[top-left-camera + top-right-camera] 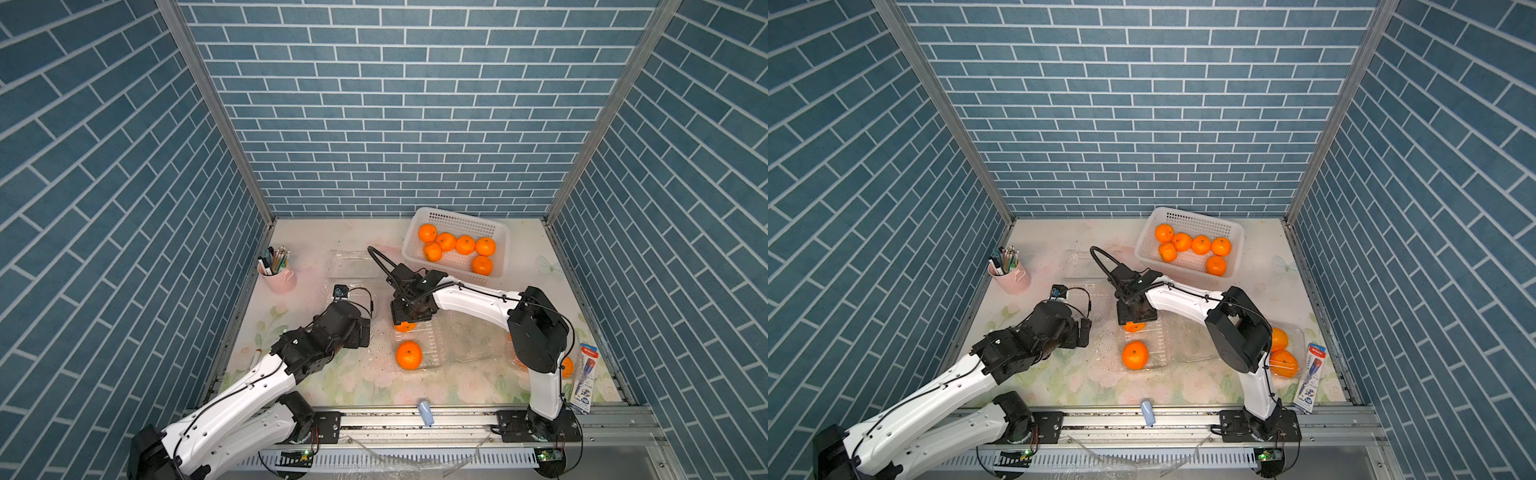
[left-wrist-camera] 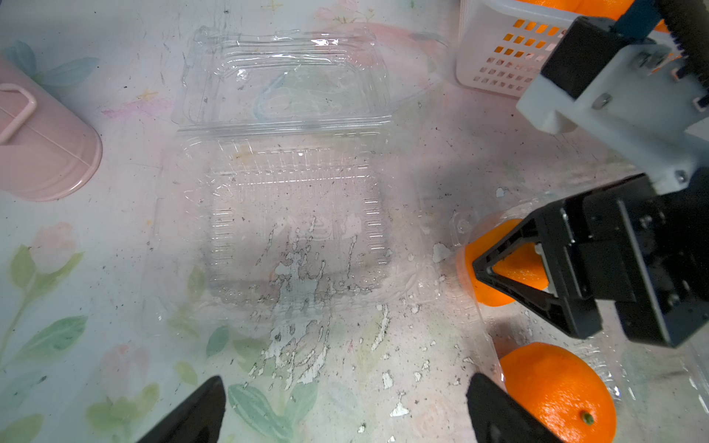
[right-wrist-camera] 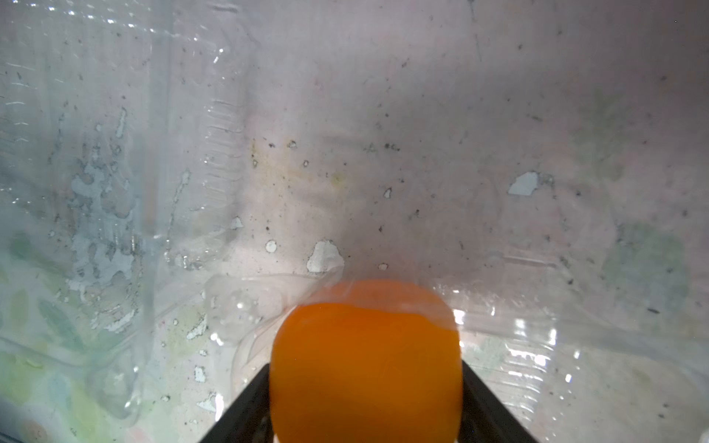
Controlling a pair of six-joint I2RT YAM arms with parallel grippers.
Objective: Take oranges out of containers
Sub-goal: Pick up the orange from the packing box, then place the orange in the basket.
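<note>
One orange sits at the far end of the open middle container, grasped on both sides by the right gripper. I judge a straight, gentle lift is best, clearing the thin wall and the neighbouring orange before swinging toward the basket. Alongside, the left gripper hangs released, free to pin the container.

- Small round bright-orange fruit under the right gripper: in both top views the gripper hides all but a sliver.
- In the right wrist view that fruit is blurred and cut by the edge; the jaws press it on both sides.
- Clear thin plastic clamshell box: partly hidden behind the right arm's black elbow.
- Black fingers of the left gripper: only the tips are in frame.
</note>
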